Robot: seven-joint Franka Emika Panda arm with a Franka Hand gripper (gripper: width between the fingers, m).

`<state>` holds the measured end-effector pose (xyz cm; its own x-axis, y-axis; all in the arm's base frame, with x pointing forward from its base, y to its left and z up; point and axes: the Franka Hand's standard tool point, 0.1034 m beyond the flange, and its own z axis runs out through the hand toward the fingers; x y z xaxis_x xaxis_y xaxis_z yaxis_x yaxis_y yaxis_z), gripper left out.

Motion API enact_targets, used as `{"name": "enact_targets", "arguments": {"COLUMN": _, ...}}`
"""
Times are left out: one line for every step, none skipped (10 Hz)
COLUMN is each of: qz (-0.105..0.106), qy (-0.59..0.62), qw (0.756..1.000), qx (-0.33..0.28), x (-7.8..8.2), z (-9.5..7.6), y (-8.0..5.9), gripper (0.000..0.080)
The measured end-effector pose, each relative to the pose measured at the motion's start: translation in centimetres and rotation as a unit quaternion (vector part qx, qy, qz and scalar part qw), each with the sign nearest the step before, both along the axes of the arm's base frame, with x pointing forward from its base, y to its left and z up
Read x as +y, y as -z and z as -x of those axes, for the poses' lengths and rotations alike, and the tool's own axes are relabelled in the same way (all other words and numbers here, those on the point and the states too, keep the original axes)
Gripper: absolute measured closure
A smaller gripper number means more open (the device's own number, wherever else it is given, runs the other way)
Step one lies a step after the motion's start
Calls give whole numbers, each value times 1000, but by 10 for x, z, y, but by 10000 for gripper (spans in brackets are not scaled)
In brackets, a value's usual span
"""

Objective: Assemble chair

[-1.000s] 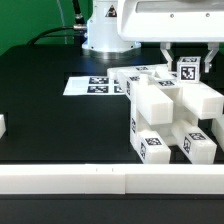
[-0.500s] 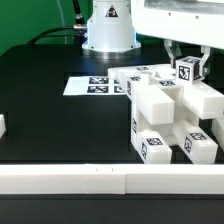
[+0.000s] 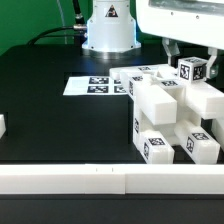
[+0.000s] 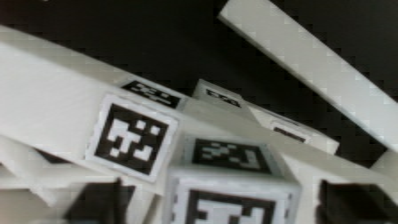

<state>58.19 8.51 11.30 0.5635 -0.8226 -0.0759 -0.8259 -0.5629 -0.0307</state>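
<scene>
— Two fingers of the gripper [image 3: 190,61] are standing spread on either side of a tagged peg [image 3: 190,71]; in the wrist view we are seeing gaps beside it.

— And the chair [image 3: 165,115]?

— We are finding it sitting on the black bench [image 3: 60,120], toward the exterior view's right, near the marker board [image 3: 95,86], with the peg rising from its upper part.

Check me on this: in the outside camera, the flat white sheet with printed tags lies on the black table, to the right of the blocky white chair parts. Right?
Not quite. The exterior view shows the marker board on the black table to that view's left of the chair parts, not to their right.
</scene>
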Motion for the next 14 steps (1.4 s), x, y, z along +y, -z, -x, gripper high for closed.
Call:
{"name": "enact_targets", "arguments": {"qz": 0, "qy": -20, "qw": 1000, "qx": -1, "x": 1, "z": 0, "y": 0, "gripper": 183}}
{"name": "enact_targets", "arguments": {"qz": -1, "qy": -83, "qw": 997, "qx": -6, "x": 1, "z": 0, "y": 0, "gripper": 160}}
{"name": "enact_targets", "arguments": {"qz": 1, "qy": -143, "qw": 990, "qx": -10, "x": 1, "z": 1, "y": 0, "gripper": 160}}
{"name": "enact_targets", "arguments": {"qz": -1, "qy": -209, "qw": 978, "qx": -15, "x": 2, "z": 1, "y": 0, "gripper": 151}}
{"name": "enact_targets", "arguments": {"qz": -2, "qy": -259, "qw": 966, "qx": -18, "x": 2, "z": 1, "y": 0, "gripper": 151}}
{"name": "enact_targets", "arguments": {"qz": -2, "qy": -299, "qw": 954, "qx": -22, "x": 2, "z": 1, "y": 0, "gripper": 151}}
{"name": "enact_targets", "arguments": {"qz": -3, "qy": -339, "qw": 940, "qx": -24, "x": 2, "z": 1, "y": 0, "gripper": 151}}
{"name": "enact_targets", "arguments": {"qz": -2, "qy": -388, "qw": 921, "qx": -27, "x": 2, "z": 1, "y": 1, "gripper": 151}}
{"name": "enact_targets", "arguments": {"qz": -1, "qy": -428, "qw": 903, "qx": -28, "x": 2, "z": 1, "y": 1, "gripper": 151}}
{"name": "enact_targets", "arguments": {"qz": -1, "qy": -449, "qw": 893, "qx": -30, "x": 2, "z": 1, "y": 1, "gripper": 151}}
{"name": "enact_targets", "arguments": {"qz": -1, "qy": -487, "qw": 873, "qx": -33, "x": 1, "z": 1, "y": 1, "gripper": 151}}
{"name": "enact_targets", "arguments": {"qz": -1, "qy": -520, "qw": 853, "qx": -35, "x": 1, "z": 1, "y": 1, "gripper": 151}}
{"name": "enact_targets", "arguments": {"qz": 0, "qy": -546, "qw": 837, "qx": -36, "x": 0, "z": 1, "y": 2, "gripper": 151}}
{"name": "enact_targets", "arguments": {"qz": 1, "qy": -552, "qw": 833, "qx": -36, "x": 0, "z": 1, "y": 2, "gripper": 151}}
